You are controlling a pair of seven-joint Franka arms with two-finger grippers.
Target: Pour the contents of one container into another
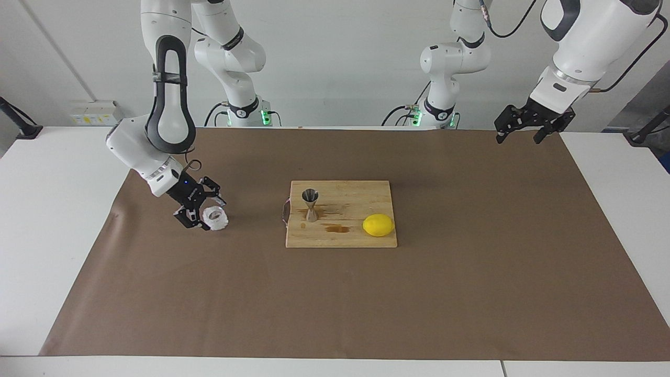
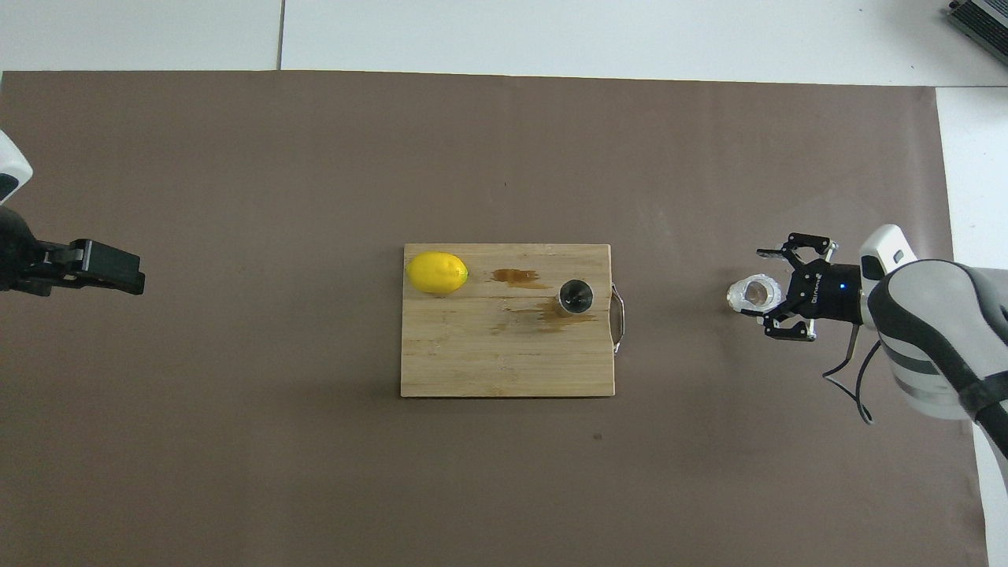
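Standing upright on the paper, the cup is found at mid-height of the facing view, toward the right arm's end of the tabletop and well apart from the board. The right gripper is held low just beside the cup with its jaws spread wide. The cup is not clamped; whether a fingertip touches its wall cannot be told.

The jigger is seen upright on the board at the centre of the frame, with brown wet marks beside it and a lemon at the board's end toward the left arm. From these marks and the unclamped cup, the pour is judged done and the step in hand is taken to be clearing the gripper from the cup.

For that step, the following is advised:
- The jaws are to be kept fully apart until the cup is cleared.
- The gripper is to be drawn back along its own axis and then raised. A sideways sweep is to be avoided.
- The cup is judged light and easily tipped or dragged, so any contact is to be treated as a fault.

The left gripper is held waiting, jaws apart and empty, over the paper near the middle of its left edge in the overhead view.
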